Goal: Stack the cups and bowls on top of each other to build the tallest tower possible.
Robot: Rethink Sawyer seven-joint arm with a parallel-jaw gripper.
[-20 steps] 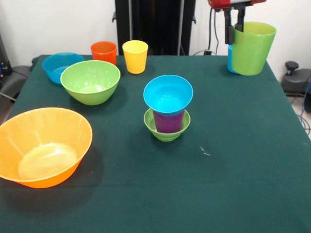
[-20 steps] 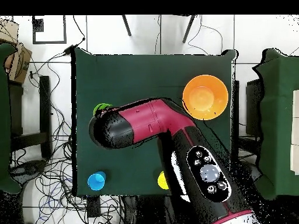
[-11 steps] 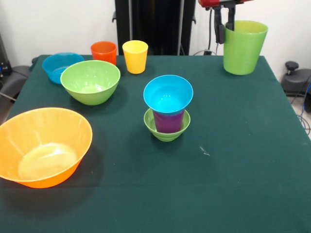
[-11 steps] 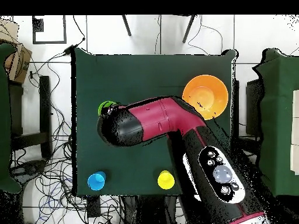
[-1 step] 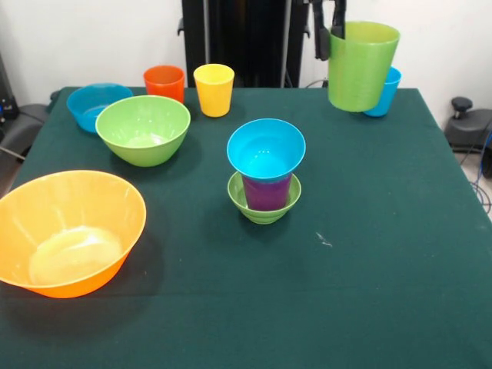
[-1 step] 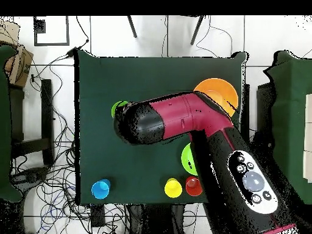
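Note:
My gripper (image 5: 330, 32) is shut on the rim of the green cup (image 5: 361, 65), one finger inside and one outside, holding it in the air above the table's far right. In the overhead view only a sliver of that green cup (image 6: 119, 108) shows beside the arm. The tower stands mid-table: a small green bowl (image 5: 264, 206), a purple cup (image 5: 267, 192) in it, and a small blue bowl (image 5: 266, 150) on top. The held cup is up and to the right of the tower, apart from it. A light blue cup (image 5: 386, 92) stands behind the green cup.
A large orange bowl (image 5: 69, 231) sits at the near left. Behind it are a medium green bowl (image 5: 143, 129) and a medium blue bowl (image 5: 92, 104). An orange cup (image 5: 164, 82) and a yellow cup (image 5: 214, 89) stand at the far edge. The green cloth table (image 6: 146, 79) carries everything but the held green cup.
The gripper has carried the green cup leftward in the front view, toward the table's middle, uncovering the light blue cup behind it. Nothing else moved.

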